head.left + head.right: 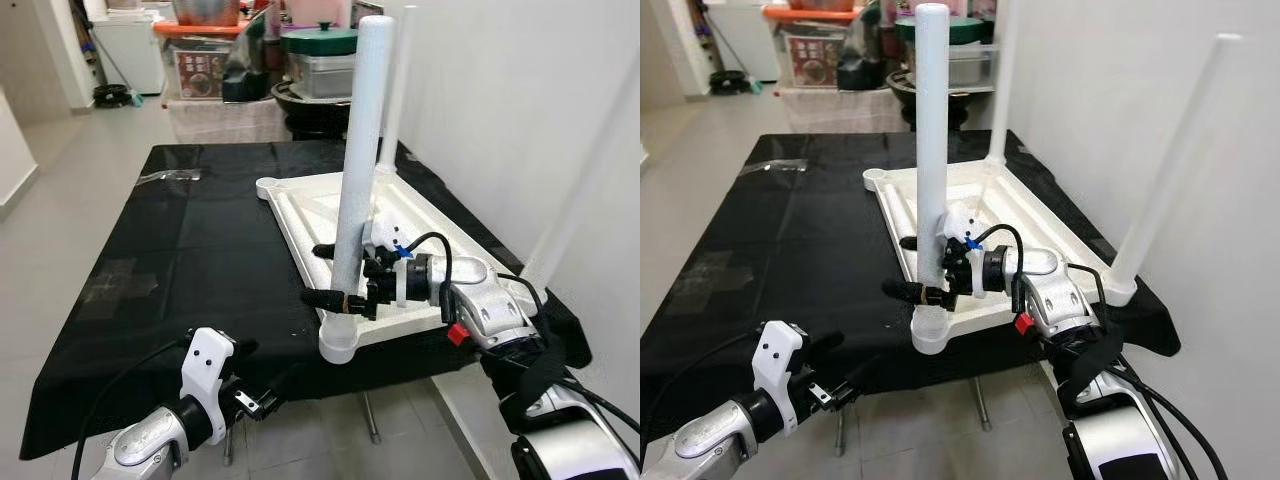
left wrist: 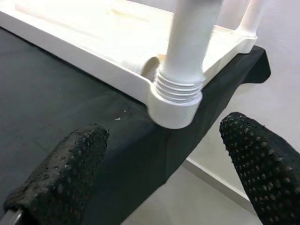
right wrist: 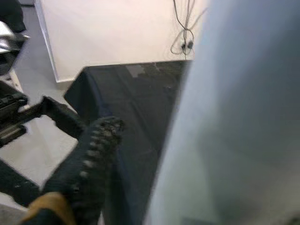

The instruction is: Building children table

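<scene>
A white children's table top (image 1: pixel 300 215) lies upside down on a table draped in black cloth (image 1: pixel 190 250). Three white legs stand up from its corners: a near one (image 1: pixel 357 150), a far one (image 1: pixel 397 90) and one at the right (image 1: pixel 1170 150). My right gripper (image 1: pixel 322 274) is open and straddles the near leg low down. One finger (image 1: pixel 318 297) passes in front of it and the other goes behind. My left gripper (image 2: pixel 164 173) is open in front of the table's front edge. It faces the near leg's threaded corner socket (image 2: pixel 180 89) and holds nothing.
A white wall runs close along the right side. Behind the table stand storage boxes and cooking pots (image 1: pixel 320 60). Grey tiled floor (image 1: pixel 70 160) lies open to the left. The cloth hangs over the front edge (image 1: pixel 120 400).
</scene>
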Robot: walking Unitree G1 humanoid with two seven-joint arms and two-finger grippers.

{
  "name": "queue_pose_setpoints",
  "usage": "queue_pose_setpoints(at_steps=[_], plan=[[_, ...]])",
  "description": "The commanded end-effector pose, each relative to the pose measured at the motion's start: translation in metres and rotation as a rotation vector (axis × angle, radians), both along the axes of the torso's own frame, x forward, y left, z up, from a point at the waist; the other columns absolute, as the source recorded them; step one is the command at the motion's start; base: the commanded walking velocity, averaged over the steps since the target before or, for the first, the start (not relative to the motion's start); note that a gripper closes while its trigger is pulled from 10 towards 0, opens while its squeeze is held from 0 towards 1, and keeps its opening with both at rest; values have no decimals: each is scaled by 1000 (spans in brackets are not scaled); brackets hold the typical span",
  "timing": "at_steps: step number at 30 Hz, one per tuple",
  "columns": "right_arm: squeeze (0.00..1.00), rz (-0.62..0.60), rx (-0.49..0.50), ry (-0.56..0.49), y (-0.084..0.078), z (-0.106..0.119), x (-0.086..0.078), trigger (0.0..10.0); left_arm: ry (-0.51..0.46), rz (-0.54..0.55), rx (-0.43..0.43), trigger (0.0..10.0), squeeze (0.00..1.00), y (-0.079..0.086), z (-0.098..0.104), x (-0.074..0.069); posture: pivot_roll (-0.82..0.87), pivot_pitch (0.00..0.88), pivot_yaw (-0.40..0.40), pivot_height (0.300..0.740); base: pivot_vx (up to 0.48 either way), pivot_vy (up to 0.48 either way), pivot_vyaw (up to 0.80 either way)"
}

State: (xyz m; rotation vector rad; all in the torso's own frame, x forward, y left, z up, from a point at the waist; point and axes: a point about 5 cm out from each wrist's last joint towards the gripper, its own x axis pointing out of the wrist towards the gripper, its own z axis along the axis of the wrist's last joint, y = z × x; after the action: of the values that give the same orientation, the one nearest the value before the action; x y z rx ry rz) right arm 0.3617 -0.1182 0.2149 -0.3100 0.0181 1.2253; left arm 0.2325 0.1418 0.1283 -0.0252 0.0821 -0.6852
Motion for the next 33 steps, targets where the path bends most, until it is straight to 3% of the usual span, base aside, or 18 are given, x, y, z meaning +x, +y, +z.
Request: queue_pose_setpoints(at_steps=[1, 3, 5, 7, 8, 12, 13, 14, 16, 17, 19, 21, 23, 24, 25, 26, 28, 33], plan=[[0, -1, -20, -15, 5, 1, 2, 0, 9, 0, 5, 10000, 0, -1, -2, 0, 102, 0, -86, 740, 0, 0, 0], [0, -238, -63, 5, -4, -6, 20, 0, 10, 11, 4, 10000, 0, 0, -3, -2, 99, 0, -87, 740, 0, 0, 0], [0, -238, -63, 5, -4, -6, 20, 0, 10, 11, 4, 10000, 0, 0, -3, -2, 99, 0, -87, 740, 0, 0, 0], [0, -495, -80, 33, -25, -14, 31, 0, 14, 14, 4, 10000, 0, 0, -5, -4, 92, 0, -81, 740, 0, 0, 0], [0, -495, -80, 33, -25, -14, 31, 0, 14, 14, 4, 10000, 0, 0, -5, -4, 92, 0, -81, 740, 0, 0, 0], [0, -717, -50, 54, -49, -20, 35, 0, 16, 11, 4, 10000, 0, -1, -5, -4, 84, 0, -76, 740, 0, 0, 0], [0, -859, 7, 71, -64, -22, 36, 0, 15, 9, 4, 10000, 0, -1, -5, -3, 77, 0, -70, 740, 0, 0, 0], [0, -859, 7, 71, -64, -22, 36, 0, 15, 9, 4, 10000, 0, -1, -5, -3, 77, 0, -70, 740, 0, 0, 0], [0, -1103, 143, 120, -89, -26, 33, 0, 15, 5, 5, 10000, 0, -1, -5, -1, 70, 0, -63, 740, 0, 0, 0], [0, -1103, 143, 120, -89, -26, 33, 0, 15, 5, 5, 10000, 0, -1, -5, -1, 70, 0, -63, 740, 0, 0, 0], [0, -1338, 232, 166, -109, -37, 23, 0, 16, -2, 6, 10000, 0, -2, -5, -1, 67, 0, -54, 740, 0, 0, 0], [0, -1338, 232, 166, -109, -37, 23, 0, 16, -2, 6, 10000, 0, -2, -5, -1, 67, 0, -54, 740, 0, 0, 0], [0, -1535, 242, 163, -125, -47, 11, 0, 17, -5, 5, 10000, 0, -4, -5, -1, 63, 0, -51, 740, 0, 0, 0], [0, -1535, 242, 163, -125, -47, 11, 0, 17, -5, 5, 10000, 0, -4, -5, -1, 63, 0, -51, 740, 0, 0, 0], [0, -1647, 230, 142, -134, -50, 5, 0, 17, -4, 5, 10000, 0, -4, -5, 0, 62, 0, -50, 740, 0, 0, 0], [0, -1647, 230, 142, -134, -50, 5, 0, 17, -4, 5, 10000, 0, -4, -5, 0, 62, 0, -50, 740, 0, 0, 0], [0, -1797, 224, 115, -147, -50, -1, 0, 17, -2, 6, 10000, 0, -4, -5, 1, 58, 0, -50, 740, 0, 0, 0], [0, -1807, 217, 125, -145, -44, 3, 0, 17, -2, 6, 10000, 0, -4, -5, 2, 57, 0, -50, 740, 0, 0, 0]])
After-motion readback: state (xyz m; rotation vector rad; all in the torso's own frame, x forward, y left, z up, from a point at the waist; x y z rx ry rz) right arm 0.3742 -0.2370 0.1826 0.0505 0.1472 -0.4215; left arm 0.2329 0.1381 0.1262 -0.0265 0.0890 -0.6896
